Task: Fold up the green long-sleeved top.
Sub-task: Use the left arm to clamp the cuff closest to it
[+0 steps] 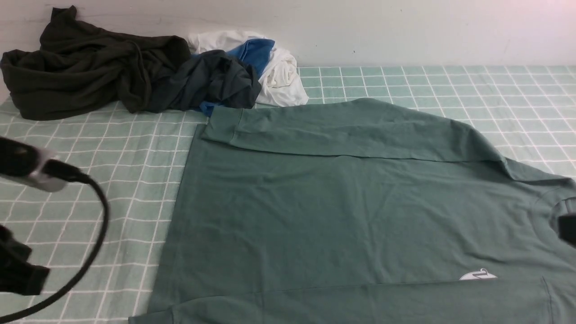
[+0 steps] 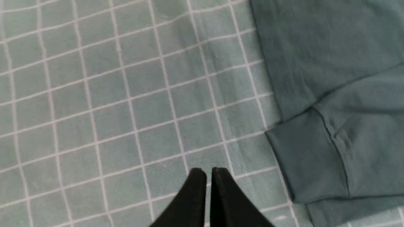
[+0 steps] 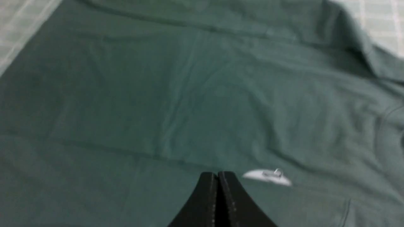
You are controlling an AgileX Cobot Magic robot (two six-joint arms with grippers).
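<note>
The green long-sleeved top (image 1: 342,202) lies flat across the checked cloth, collar towards the right. Its far sleeve is folded over the body, with the cuff (image 1: 222,123) at the left. The near sleeve lies along the front edge. A white logo (image 1: 478,275) shows on the chest. My left gripper (image 2: 208,171) hovers over bare checked cloth beside the near cuff (image 2: 311,167). Its tips are nearly together with only a thin slit, and nothing is in them. My right gripper (image 3: 217,174) is shut and empty over the chest, next to the logo (image 3: 267,176).
A very dark olive-black garment (image 1: 85,76) and a dark grey one bundled with blue and white pieces (image 1: 234,72) are piled at the back left against the wall. My left arm's black cable (image 1: 96,234) loops over the checked cloth (image 1: 135,157) at the left.
</note>
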